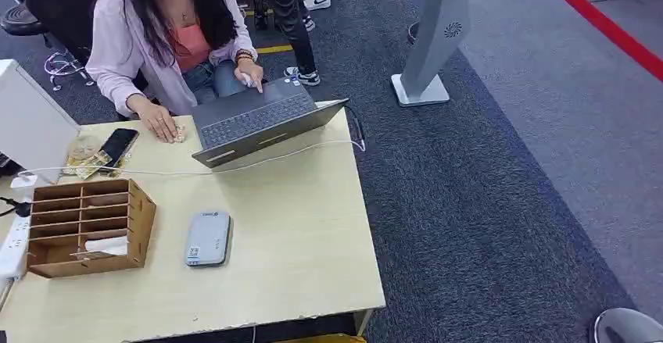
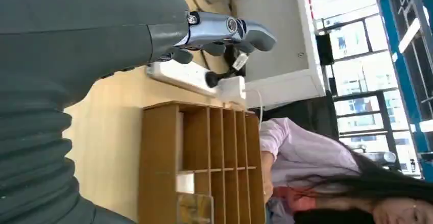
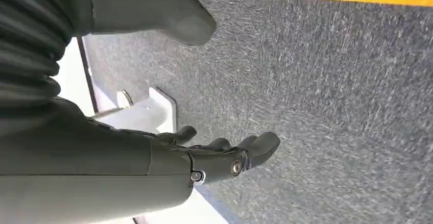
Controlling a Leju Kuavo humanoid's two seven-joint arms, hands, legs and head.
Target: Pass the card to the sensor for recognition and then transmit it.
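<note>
Card (image 1: 107, 244) in wooden rack (image 1: 86, 226), table's 9 o'clock; sensor (image 1: 209, 238) just beside rack, 3 o'clock. Left hand (image 2: 224, 35) and right hand (image 3: 224, 155) both empty, fingers apart. Step: pickup not begun. Next: left hand reaches rack, pinches card.

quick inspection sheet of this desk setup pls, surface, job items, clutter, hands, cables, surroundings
surface: light wooden table, front edge chipped
job's things: wooden slotted rack holding a white card in a lower slot; grey sensor lying flat beside the rack
clutter: open laptop, black phone, wrappers under it
hands: left hand empty, over the table near the power strip; right hand empty, hanging over carpet
cables: white cable across the table
surroundings: seated person at the laptop; grey stand on the carpet
</note>
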